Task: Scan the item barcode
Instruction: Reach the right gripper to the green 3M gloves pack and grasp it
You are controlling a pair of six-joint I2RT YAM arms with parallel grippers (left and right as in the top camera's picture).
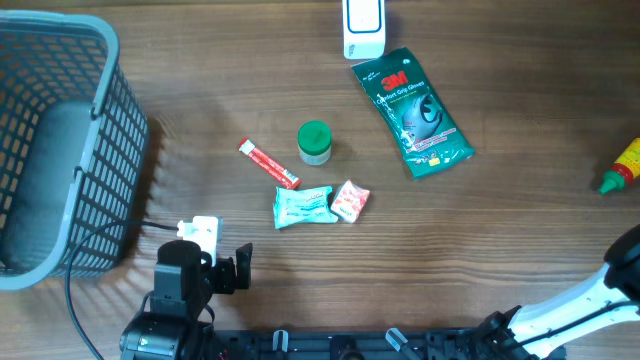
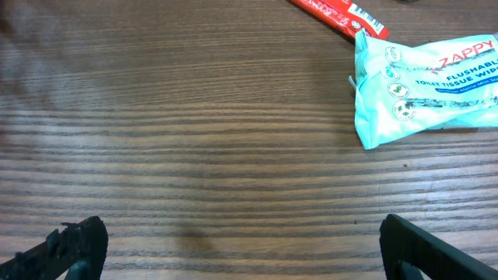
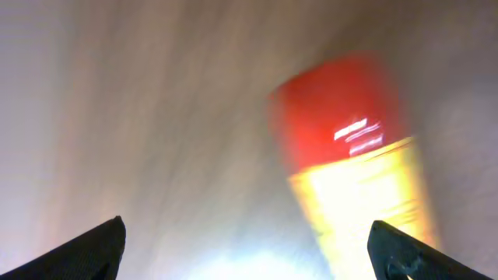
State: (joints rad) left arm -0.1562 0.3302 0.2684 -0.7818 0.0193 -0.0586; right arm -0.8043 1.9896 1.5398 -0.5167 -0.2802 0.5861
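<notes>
A white barcode scanner (image 1: pixel 362 25) stands at the table's far edge. Near it lies a green 3M packet (image 1: pixel 412 112). In the middle are a green-capped jar (image 1: pixel 314 142), a red tube (image 1: pixel 268 163), a pale green wipes pack (image 1: pixel 303 206) and a small pink packet (image 1: pixel 350 200). My left gripper (image 2: pixel 241 249) hovers open over bare wood, with the wipes pack (image 2: pixel 432 85) and red tube (image 2: pixel 338 14) ahead to its right. My right gripper (image 3: pixel 249 253) is open. In its blurred view, a yellow bottle with a red top (image 3: pixel 350 155) lies just ahead, close to the right finger.
A grey mesh basket (image 1: pixel 100 150) fills the left side. The yellow bottle (image 1: pixel 622 165) lies at the right edge of the table. The left arm (image 1: pixel 185 290) is at the near left. The right arm (image 1: pixel 590 295) reaches in from the near right.
</notes>
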